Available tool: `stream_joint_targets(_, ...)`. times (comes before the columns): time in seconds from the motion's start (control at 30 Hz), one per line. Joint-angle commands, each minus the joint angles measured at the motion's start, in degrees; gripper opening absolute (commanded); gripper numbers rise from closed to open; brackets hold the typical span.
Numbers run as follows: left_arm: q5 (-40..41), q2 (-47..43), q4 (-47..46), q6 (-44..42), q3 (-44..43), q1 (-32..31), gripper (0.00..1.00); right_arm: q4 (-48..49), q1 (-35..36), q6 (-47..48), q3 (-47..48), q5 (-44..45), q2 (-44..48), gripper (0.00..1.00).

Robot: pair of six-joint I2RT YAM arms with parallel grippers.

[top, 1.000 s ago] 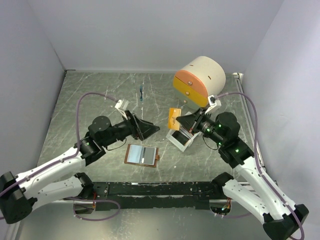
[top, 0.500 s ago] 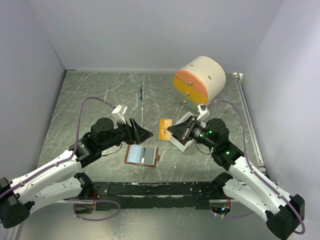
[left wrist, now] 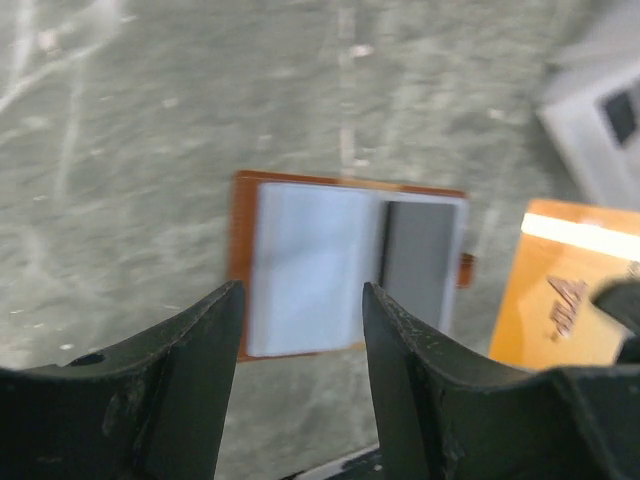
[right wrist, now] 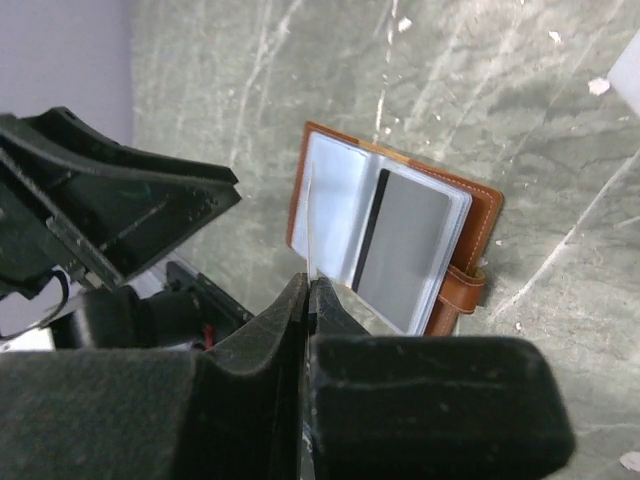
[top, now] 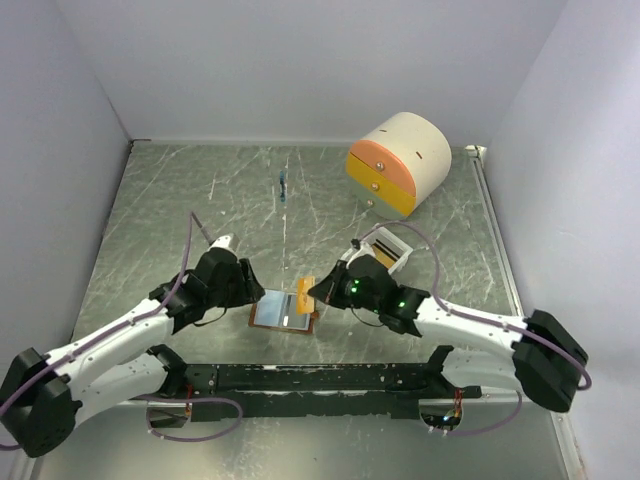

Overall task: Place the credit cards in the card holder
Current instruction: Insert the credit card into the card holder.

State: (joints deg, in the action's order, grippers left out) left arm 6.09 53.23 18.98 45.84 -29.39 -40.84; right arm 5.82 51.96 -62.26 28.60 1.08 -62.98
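Note:
The card holder (top: 280,310) lies open on the table, brown leather with pale inner pockets (left wrist: 310,265). A grey credit card (right wrist: 400,245) sits in its right pocket. My right gripper (right wrist: 309,285) is shut on an orange credit card (top: 303,297), held upright over the holder's right side and seen edge-on (right wrist: 312,220) in the right wrist view. That same card (left wrist: 570,295) shows at the right of the left wrist view. My left gripper (left wrist: 300,320) hovers open by the holder's left edge, nothing between its fingers (left wrist: 185,350).
A white tray (top: 388,248) with more cards stands behind the right arm. A cream-and-orange drawer box (top: 400,160) sits at the back right. A small pen (top: 284,186) lies toward the back centre. The black base rail (top: 310,378) runs along the near edge.
The right gripper carried the orange card from beside the tray leftward and nearer, over the open holder. The left gripper came down to the holder's left edge and its jaws narrowed.

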Motion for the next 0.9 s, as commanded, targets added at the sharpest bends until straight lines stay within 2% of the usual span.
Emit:
stream_joint_targets(0.0, -7.91, 1.97, -1.39, -2.52, 3.47, 8.19, 0.6, 5.41, 3.74, -3.96, 0.71, 6.01, -5.96, 0.0)
stream_joint_targets(0.2, -11.94, 2.96, -6.16, -2.51, 7.21, 12.94, 0.59, 7.8, 6.12, -7.1, 1.15, 8.69, -11.64, 0.0)
stream_joint_targets(0.37, -13.91, 3.79, -10.07, -2.19, 10.77, 13.94, 0.45, 9.71, 7.74, -8.57, 1.79, 9.36, -15.79, 0.0)
stream_joint_targets(0.67, -16.1, 7.21, -11.49, -2.9, 11.96, 13.95, 0.4, 10.38, 8.37, -11.25, 2.41, 10.34, -18.92, 0.0)
stream_joint_targets(0.87, -17.88, 6.4, -13.11, -1.9, 13.99, 13.95, 0.38, 8.98, 8.37, -13.5, 3.19, 10.93, -19.05, 0.0)
